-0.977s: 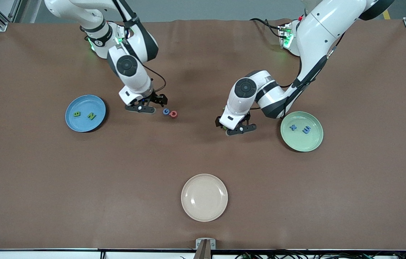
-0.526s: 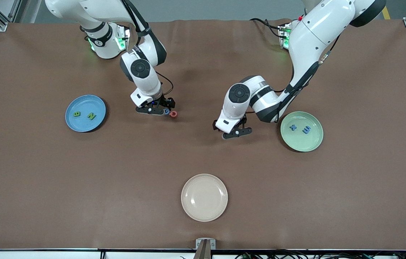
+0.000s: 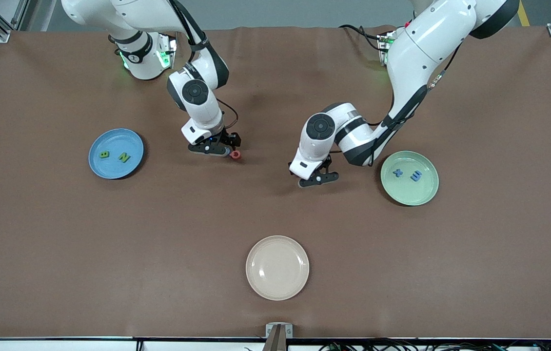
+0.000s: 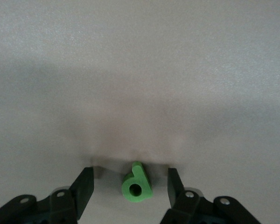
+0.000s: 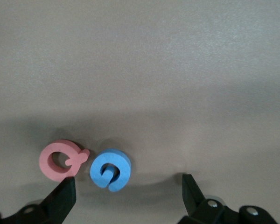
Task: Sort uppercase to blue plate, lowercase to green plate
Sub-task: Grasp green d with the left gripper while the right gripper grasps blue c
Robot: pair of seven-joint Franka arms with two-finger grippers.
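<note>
My left gripper (image 4: 130,187) is down at the table with a green lowercase p (image 4: 136,186) between its open fingers, a gap on each side. In the front view the left gripper (image 3: 318,179) hides the p. My right gripper (image 5: 127,193) is open and low around the blue uppercase G (image 5: 110,170). The pink Q (image 5: 60,160) lies just beside one finger. In the front view the Q (image 3: 235,154) shows beside the right gripper (image 3: 216,148). The blue plate (image 3: 114,139) holds a green B (image 3: 104,154) and N (image 3: 124,157). The green plate (image 3: 409,193) holds a blue x (image 3: 397,172) and m (image 3: 416,176).
A cream plate (image 3: 277,267) with nothing on it sits nearer the front camera, midway along the brown table (image 3: 61,243). The blue plate is toward the right arm's end, the green plate toward the left arm's end.
My right gripper has moved from beside the G to over it, covering it in the front view. My left gripper has shifted a little toward the right arm's end.
</note>
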